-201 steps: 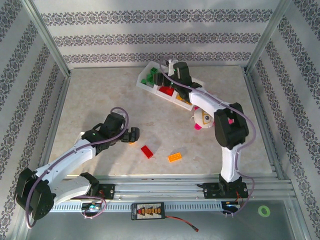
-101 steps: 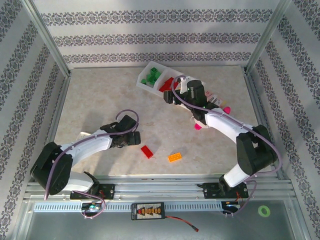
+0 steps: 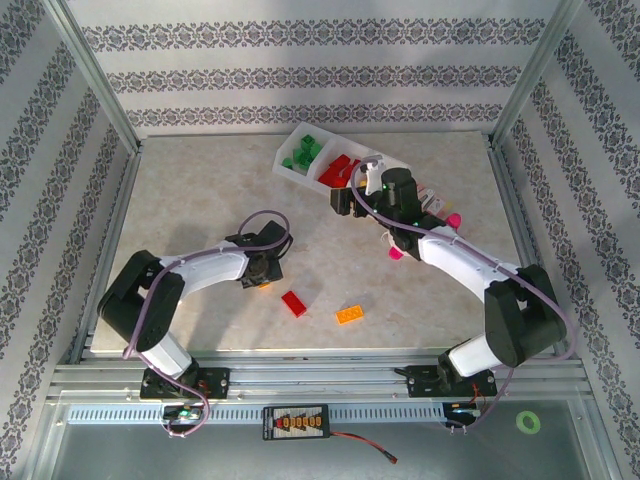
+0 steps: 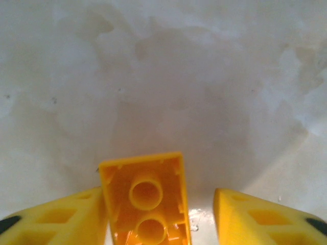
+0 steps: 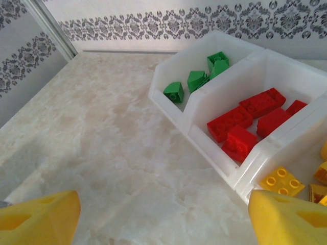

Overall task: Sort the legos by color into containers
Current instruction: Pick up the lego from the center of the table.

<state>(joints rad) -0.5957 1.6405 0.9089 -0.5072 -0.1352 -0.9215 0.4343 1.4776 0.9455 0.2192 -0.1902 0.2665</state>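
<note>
left fingers (image 4: 56, 222) apart, straddling upturned orange lego (image 4: 145, 199) on bench (image 4: 204, 76), lower centre, lined up to clamp; right fingers (image 5: 38, 217) apart, empty, facing tray (image 5: 171, 115) upper right

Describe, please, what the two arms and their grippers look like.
The left arm and the right arm both have white shell links joined by black joint housings. A lilac cable loops along each arm. In the wrist views, the left gripper and the right gripper each have two chunky yellow plastic fingers with moulded hollows.
</note>
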